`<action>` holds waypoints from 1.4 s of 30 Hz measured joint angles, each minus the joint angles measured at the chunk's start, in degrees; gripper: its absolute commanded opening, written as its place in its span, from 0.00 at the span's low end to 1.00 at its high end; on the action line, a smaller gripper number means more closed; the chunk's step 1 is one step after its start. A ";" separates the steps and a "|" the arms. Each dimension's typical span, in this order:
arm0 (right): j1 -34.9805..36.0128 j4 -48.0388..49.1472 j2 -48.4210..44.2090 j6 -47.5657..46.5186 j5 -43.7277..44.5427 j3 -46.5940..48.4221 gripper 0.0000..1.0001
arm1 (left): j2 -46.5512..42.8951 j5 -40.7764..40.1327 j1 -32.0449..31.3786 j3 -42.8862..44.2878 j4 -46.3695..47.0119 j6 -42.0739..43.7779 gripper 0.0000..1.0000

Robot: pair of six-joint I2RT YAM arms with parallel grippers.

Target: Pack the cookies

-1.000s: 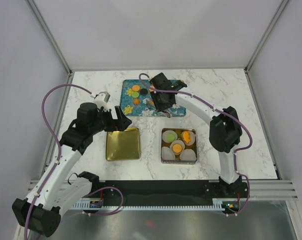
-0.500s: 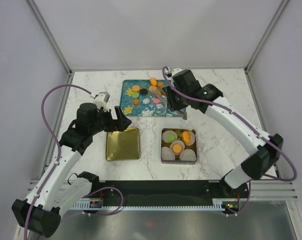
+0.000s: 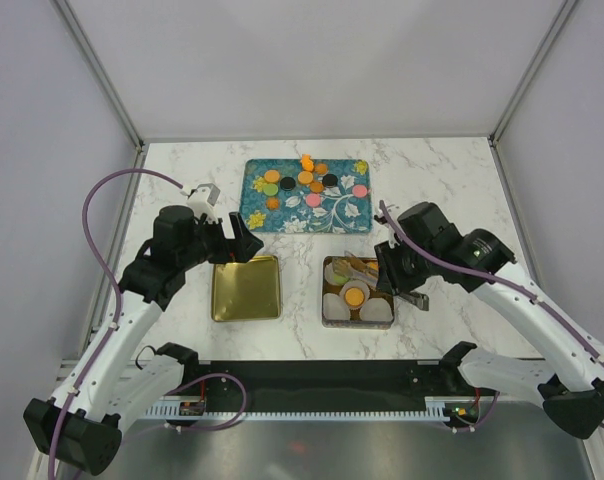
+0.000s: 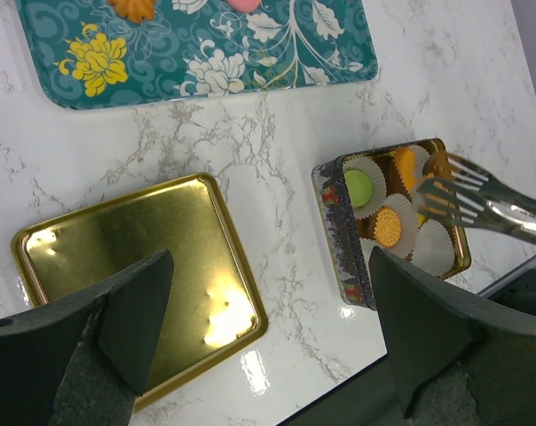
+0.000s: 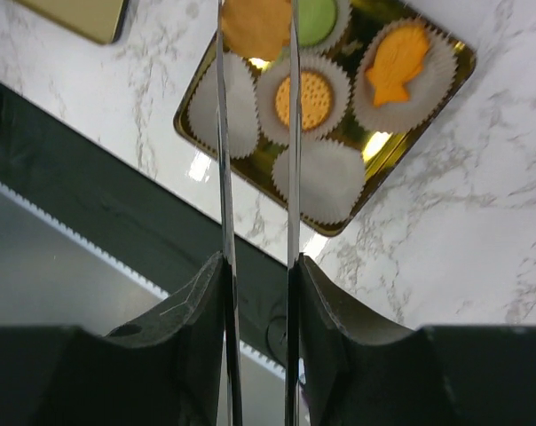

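Observation:
Several orange, green, pink and black cookies (image 3: 302, 180) lie on the teal flowered tray (image 3: 252, 215). My right gripper (image 3: 397, 270) is shut on metal tongs (image 3: 357, 268); the right wrist view shows the gripper (image 5: 257, 266) and an orange round cookie (image 5: 255, 27) pinched between the tong blades over the tin (image 5: 445, 89). The tin's paper cups hold a green cookie (image 5: 317, 18), an orange round cookie (image 5: 303, 98) and an orange fish-shaped piece (image 5: 397, 62). My left gripper (image 3: 244, 240) is open and empty above the gold lid (image 3: 246, 288).
The gold lid (image 4: 117, 266) lies left of the tin (image 4: 339, 231), with bare marble between them. The teal tray (image 4: 161, 53) sits behind both. The table's front edge and a black rail run just below the tin.
My right arm has swung from the teal tray up and over to the tin, carrying the tongs with the orange cookie. The left arm has not moved.

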 measured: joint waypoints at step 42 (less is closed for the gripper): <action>6.95 1.60 -0.46 2.67 -4.72 -10.80 0.49 | 0.24 0.02 0.00 0.00 -0.20 0.00 1.00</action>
